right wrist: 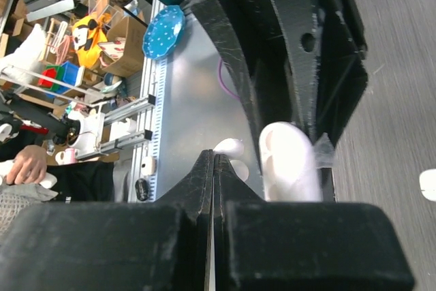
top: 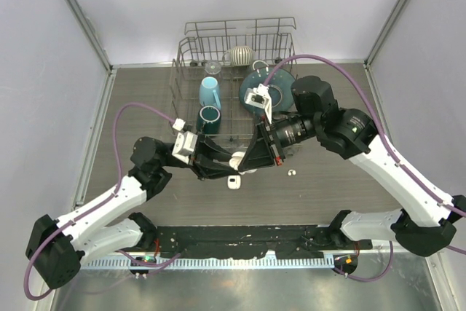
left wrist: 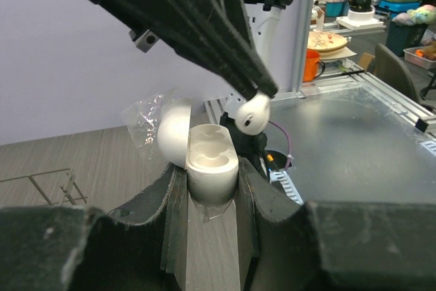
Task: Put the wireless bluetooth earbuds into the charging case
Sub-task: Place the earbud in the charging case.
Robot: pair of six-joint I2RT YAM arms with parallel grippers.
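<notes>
The white charging case point(left wrist: 212, 161) stands upright with its lid point(left wrist: 174, 131) swung open, and my left gripper point(left wrist: 211, 176) is shut on its body. Both wells in the case look empty. One white earbud point(left wrist: 248, 112) hangs just above and right of the case's opening, pinched at the tip of my right gripper point(left wrist: 262, 90). In the right wrist view the right gripper point(right wrist: 212, 156) is shut, with the earbud point(right wrist: 230, 146) showing past its tips and the case point(right wrist: 289, 161) beside it. From above, the case point(top: 238, 159) sits between both grippers at the table's middle.
A second small white case point(top: 234, 182) and a loose earbud point(top: 291, 172) lie on the table near the grippers. A wire dish rack point(top: 191, 52) at the back holds a light blue cup point(top: 210, 92), a teal cup point(top: 209, 118) and a dark plate point(top: 251, 85).
</notes>
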